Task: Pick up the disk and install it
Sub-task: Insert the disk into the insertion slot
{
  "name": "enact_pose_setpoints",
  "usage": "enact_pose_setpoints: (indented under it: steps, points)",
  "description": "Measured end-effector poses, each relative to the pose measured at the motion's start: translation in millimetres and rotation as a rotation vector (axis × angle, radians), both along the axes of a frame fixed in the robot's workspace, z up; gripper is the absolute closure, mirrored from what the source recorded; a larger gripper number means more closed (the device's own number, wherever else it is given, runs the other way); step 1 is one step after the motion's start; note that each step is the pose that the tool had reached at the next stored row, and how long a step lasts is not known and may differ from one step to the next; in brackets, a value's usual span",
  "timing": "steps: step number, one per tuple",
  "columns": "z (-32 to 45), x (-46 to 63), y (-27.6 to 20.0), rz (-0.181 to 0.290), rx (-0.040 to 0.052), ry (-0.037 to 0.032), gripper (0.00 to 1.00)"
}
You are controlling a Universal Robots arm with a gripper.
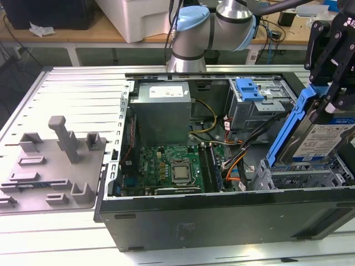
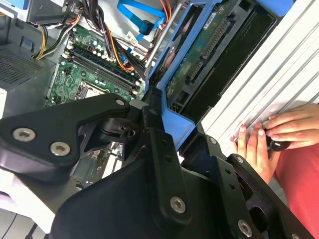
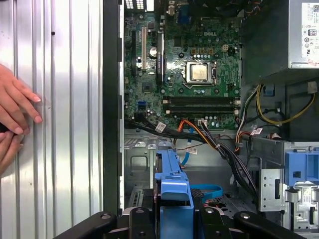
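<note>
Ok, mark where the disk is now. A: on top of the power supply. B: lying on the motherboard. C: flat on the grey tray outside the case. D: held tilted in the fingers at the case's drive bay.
D: the disk hangs tilted from the gripper at the drive bay of the open case.

The gripper (image 1: 327, 91) is matt black; the disk (image 1: 323, 141), silvery metal framed in smooth blue plastic; the table (image 1: 72, 91), ribbed bare metal.

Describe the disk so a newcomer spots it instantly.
Find the open computer case. At its end on the exterior view's right, the black hand holds the disk tilted. It is silver with a white-and-blue label and a blue frame, unlike the grey cage with a blue latch.
</note>
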State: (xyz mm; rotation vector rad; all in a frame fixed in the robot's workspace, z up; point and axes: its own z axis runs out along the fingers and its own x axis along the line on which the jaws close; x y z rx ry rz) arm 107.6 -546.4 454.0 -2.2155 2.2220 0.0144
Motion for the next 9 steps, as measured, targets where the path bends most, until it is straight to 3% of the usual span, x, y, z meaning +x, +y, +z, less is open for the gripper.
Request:
enact_pose_setpoints:
  steps: [9]
  points:
    - [-2.7,-0.4,0.0,0.0,-0.0001,-0.0009,0.63]
